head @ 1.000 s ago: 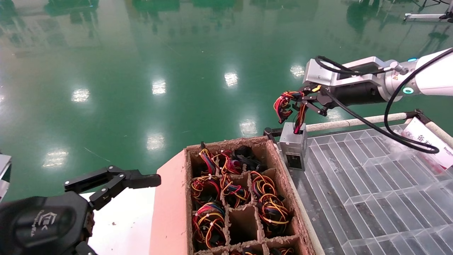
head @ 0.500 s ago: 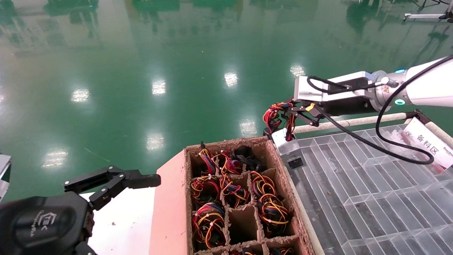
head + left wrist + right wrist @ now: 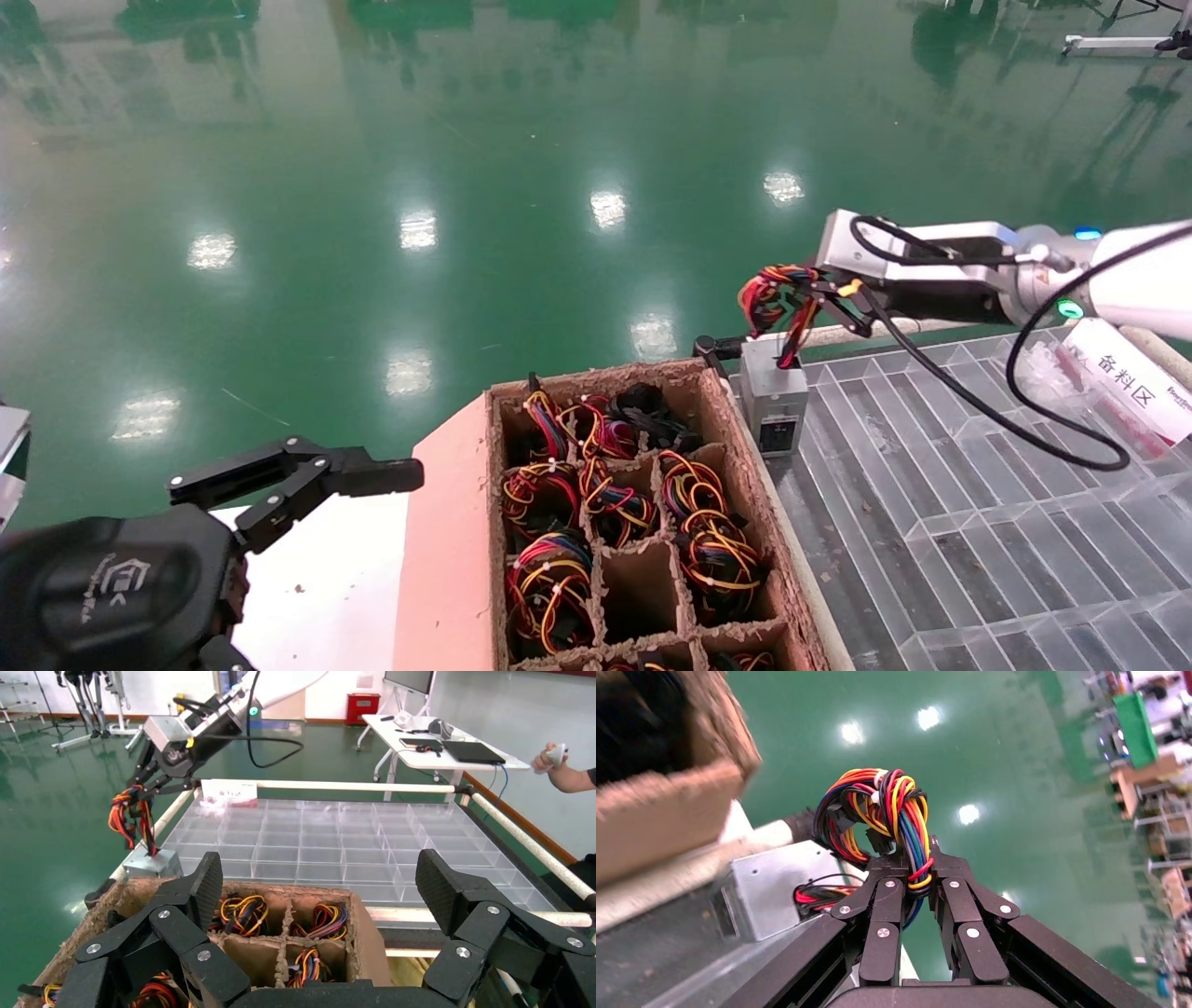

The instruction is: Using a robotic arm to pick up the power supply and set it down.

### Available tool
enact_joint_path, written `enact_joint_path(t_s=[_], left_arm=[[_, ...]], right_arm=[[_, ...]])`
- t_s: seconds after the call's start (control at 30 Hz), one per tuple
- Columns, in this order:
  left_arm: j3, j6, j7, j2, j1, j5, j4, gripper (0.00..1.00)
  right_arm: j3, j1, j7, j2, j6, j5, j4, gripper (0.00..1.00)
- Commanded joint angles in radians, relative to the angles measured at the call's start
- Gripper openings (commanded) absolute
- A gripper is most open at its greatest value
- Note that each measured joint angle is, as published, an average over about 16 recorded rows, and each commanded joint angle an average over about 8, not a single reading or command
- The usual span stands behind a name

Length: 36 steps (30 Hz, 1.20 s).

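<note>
While the right gripper (image 3: 808, 303) pinches the wire bundle (image 3: 775, 296) in the head view, the power supply (image 3: 773, 398) stands upright at the clear divided tray's (image 3: 978, 485) far left corner, just beside the cardboard crate (image 3: 736, 438) of wired units — picked, seemingly lowered, not yet released. From the left wrist view, the left gripper (image 3: 320, 899), spread open and idle, hangs beside the crate; the tray beyond looks unobstructed. Seen from the right wrist, the fingers (image 3: 947, 903) clamp the bundle, the metal box (image 3: 775, 888) sitting below — letting go remains.
</note>
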Motion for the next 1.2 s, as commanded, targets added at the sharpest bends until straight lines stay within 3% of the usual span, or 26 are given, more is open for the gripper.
enact_joint_path(t_s=[0.03, 0.1, 0.3, 0.37, 1.0, 1.2], left_arm=[[0.000, 0.000, 0.000, 0.000, 0.000, 0.000, 0.000, 1.00], [0.000, 0.000, 0.000, 0.000, 0.000, 0.000, 0.000, 1.00], [0.000, 0.000, 0.000, 0.000, 0.000, 0.000, 0.000, 1.00], [0.000, 0.000, 0.000, 0.000, 0.000, 0.000, 0.000, 1.00], [0.000, 0.000, 0.000, 0.000, 0.000, 0.000, 0.000, 1.00], [0.000, 0.000, 0.000, 0.000, 0.000, 0.000, 0.000, 1.00]], right_arm=[[0.008, -0.017, -0.008, 0.009, 0.025, 0.011, -0.002, 0.00], [0.013, -0.030, -0.017, 0.014, 0.041, 0.018, -0.002, 0.08], [0.023, -0.054, -0.031, 0.024, 0.069, 0.034, -0.002, 0.83], [0.025, -0.058, -0.032, 0.025, 0.073, 0.037, -0.003, 1.00], [0.021, -0.049, -0.025, 0.022, 0.060, 0.031, -0.004, 1.00], [0.007, -0.010, 0.041, 0.029, -0.001, 0.010, -0.040, 1.00]])
